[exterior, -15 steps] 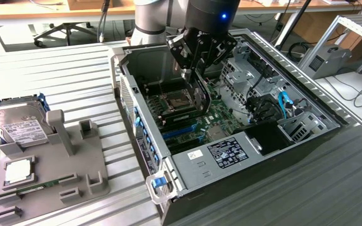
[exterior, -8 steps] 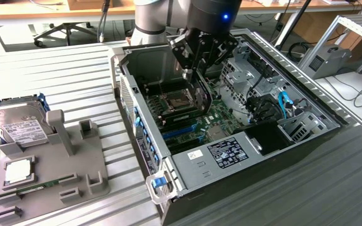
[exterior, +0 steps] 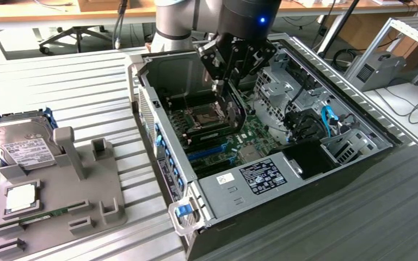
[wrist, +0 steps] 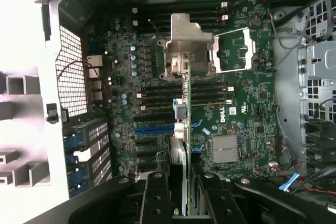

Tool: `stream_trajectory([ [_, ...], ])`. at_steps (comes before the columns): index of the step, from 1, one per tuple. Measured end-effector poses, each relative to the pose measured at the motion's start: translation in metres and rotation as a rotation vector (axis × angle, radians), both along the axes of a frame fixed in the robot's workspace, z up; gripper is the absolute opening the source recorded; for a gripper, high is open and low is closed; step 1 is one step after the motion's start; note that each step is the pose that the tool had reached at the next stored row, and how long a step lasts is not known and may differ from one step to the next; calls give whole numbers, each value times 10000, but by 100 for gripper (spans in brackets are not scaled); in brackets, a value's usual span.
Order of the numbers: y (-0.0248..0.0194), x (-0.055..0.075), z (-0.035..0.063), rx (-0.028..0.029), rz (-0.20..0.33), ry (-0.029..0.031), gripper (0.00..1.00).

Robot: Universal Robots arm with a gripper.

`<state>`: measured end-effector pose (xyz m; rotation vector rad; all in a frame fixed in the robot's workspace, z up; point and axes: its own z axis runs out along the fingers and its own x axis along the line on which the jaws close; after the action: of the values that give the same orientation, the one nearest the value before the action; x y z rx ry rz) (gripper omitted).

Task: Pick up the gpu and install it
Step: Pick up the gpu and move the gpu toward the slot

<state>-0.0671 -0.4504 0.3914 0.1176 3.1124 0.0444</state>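
Observation:
My gripper (exterior: 227,81) hangs over the open computer case (exterior: 194,215), shut on the gpu (exterior: 235,111), which shows dark and edge-on below the fingers. In the wrist view the gpu (wrist: 182,103) runs as a thin edge from between my fingers (wrist: 157,198) out to its silver end bracket (wrist: 186,45). The card is held above the green motherboard (wrist: 236,108), over the CPU socket and memory slots. It is clear of the blue expansion slot (wrist: 152,128) and not seated in any slot.
A grey parts fixture (exterior: 71,201) at the exterior view's left holds a silver hard drive (exterior: 20,144), a square processor (exterior: 22,198) and a RAM stick (exterior: 45,216). Inside the case are drive cages (exterior: 282,81), cables (exterior: 329,117) and a silver-grey power supply cover (exterior: 267,174).

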Motion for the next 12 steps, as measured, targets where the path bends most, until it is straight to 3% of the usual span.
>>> stream_trajectory([
  [12, 0, 52, -20, 0, -1, -1, 26],
])
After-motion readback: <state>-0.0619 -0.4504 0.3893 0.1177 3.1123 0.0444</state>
